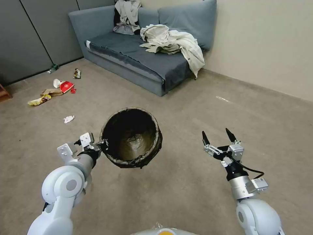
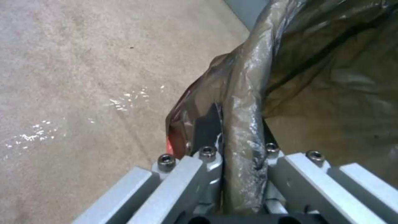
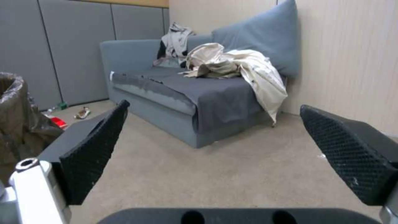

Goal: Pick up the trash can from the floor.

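The trash can (image 1: pixel 132 138), a round bin lined with a dark bag folded over its rim, hangs above the floor (image 1: pixel 182 182) in the head view, tilted so its mouth faces me. My left gripper (image 1: pixel 103 143) is shut on the bag-covered rim at the can's left side; the left wrist view shows the rim (image 2: pixel 244 124) pinched between the fingers. My right gripper (image 1: pixel 217 137) stands open to the right of the can, apart from it, with nothing between its fingers. In the right wrist view the can (image 3: pixel 16 118) is off to the side.
A grey sofa (image 1: pixel 146 62) with crumpled clothes (image 1: pixel 172 42) stands ahead against the wall. Litter (image 1: pixel 58 88) and a crumpled paper (image 1: pixel 68 118) lie on the carpet at the left. Open carpet stretches to the right and in front.
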Controlling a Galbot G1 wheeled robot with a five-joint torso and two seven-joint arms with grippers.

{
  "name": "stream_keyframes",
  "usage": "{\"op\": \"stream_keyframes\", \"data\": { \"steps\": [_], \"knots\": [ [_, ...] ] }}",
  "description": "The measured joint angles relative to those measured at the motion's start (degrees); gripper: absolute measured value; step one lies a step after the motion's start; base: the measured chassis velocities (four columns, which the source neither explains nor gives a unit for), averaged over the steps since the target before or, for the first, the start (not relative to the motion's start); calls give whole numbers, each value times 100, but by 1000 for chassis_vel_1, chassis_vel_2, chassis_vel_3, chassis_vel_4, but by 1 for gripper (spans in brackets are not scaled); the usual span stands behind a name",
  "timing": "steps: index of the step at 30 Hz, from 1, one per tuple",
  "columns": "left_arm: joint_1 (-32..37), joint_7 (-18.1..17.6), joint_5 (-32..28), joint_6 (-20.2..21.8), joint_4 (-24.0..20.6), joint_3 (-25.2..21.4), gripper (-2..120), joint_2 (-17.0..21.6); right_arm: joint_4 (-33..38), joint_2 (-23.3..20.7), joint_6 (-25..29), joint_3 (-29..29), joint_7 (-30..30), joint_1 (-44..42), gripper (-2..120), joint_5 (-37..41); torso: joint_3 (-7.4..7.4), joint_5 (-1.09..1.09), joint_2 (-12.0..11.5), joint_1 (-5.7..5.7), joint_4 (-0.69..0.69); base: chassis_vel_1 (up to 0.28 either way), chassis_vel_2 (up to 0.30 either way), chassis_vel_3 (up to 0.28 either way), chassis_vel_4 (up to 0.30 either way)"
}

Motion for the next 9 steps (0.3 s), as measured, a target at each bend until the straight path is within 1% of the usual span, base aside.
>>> {"op": "stream_keyframes", "data": {
  "steps": [9],
  "knots": [
    [-9, 5, -39, -3, 7, -27, 1, 13, 9, -13, -67, 3, 13, 46, 100, 9, 0, 0, 0, 0, 0, 0, 0, 0, 0]
  ]
}}
